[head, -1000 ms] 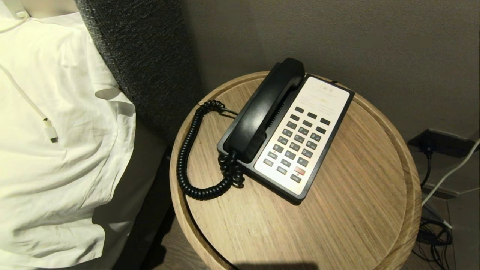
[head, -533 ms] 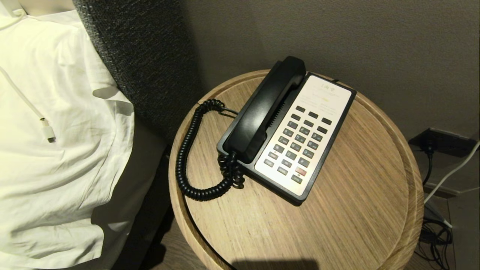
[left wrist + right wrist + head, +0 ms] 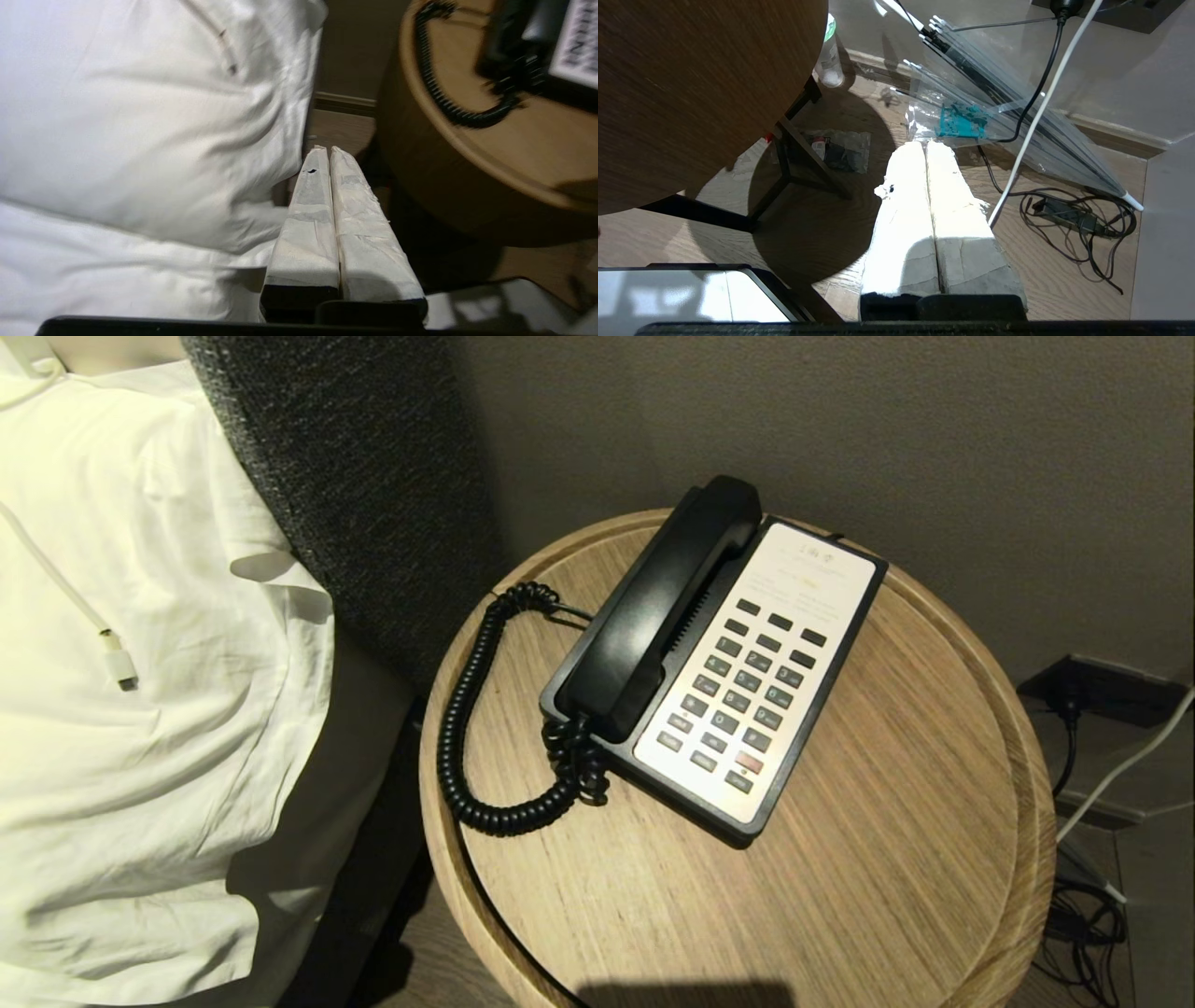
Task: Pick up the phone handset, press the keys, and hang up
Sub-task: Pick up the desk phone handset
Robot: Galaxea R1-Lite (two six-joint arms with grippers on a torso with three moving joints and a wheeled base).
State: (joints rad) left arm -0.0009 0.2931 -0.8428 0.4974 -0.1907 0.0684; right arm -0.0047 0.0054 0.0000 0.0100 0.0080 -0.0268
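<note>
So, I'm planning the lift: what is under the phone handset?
The phone handset lies in the cradle on the left side of the phone base, on the round wooden table. The cradle's hook switch is covered. Its coiled cord loops alongside.

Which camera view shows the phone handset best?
The head view: the whole phone handset lies in its cradle, unobstructed. The left wrist view catches only its blurred lower end and coiled cord at the frame edge. The right wrist view shows none of it.
</note>
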